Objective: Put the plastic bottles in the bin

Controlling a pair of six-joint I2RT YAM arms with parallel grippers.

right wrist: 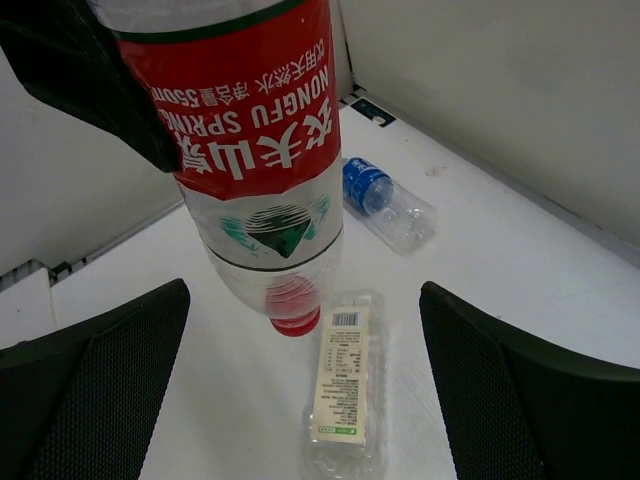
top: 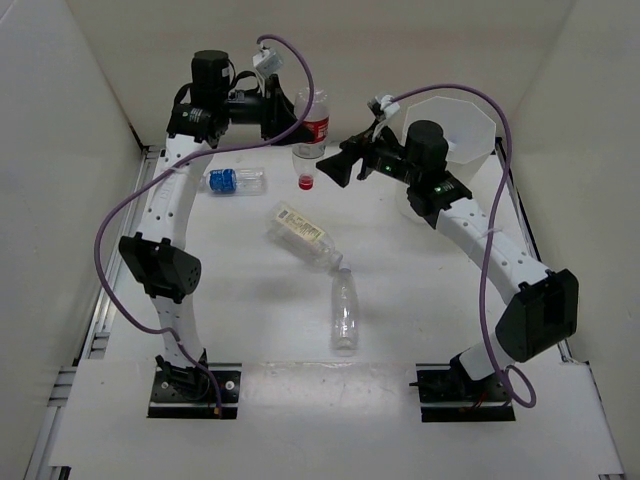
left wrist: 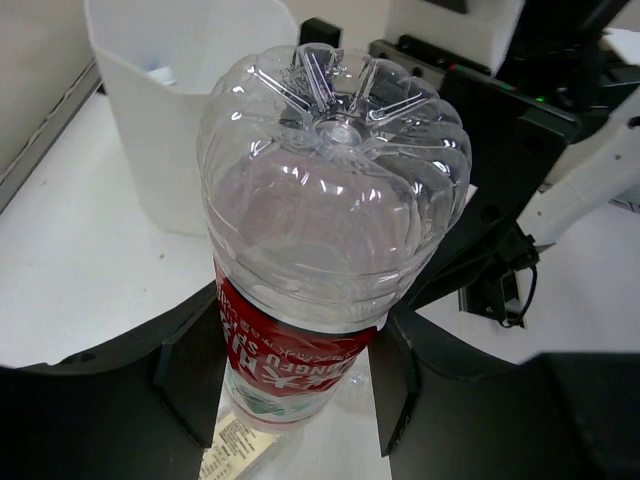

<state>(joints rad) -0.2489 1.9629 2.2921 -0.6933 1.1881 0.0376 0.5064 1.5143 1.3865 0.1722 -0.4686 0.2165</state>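
**Red-labelled bottle** (top: 312,128): held in the left jaws, which are closed tight on its label band. Its long axis is near upright, with the red cap (top: 305,183) pointing down and the ribbed base up toward the left wrist. The cap appears to hang clear of the worktop (top: 250,300).

**Right jaws:** spread to full width, holding nothing. The held bottle stands straight ahead of their gap and a little to one side, close to the fingers but not yet between them.

**Bin** (top: 470,120): upright with its mouth up, behind the right jaws and across the right arm from the held bottle. The left wrist view shows a faint pale shape inside; I cannot tell whether it is a bottle.

**Judgement:** the bin lies on the right arm's side, so a hand-over to the right jaws looks likely. It turns on closing the short gap across the bottle's upright axis.

**On the worktop, all lying flat:**
- **Blue-labelled bottle** (top: 232,181): below and outward of the left jaws.
- **Yellowish-labelled bottle** (top: 303,236): beneath the space between the two sets of jaws.
- **Unlabelled bottle** (top: 345,312): well apart from both.
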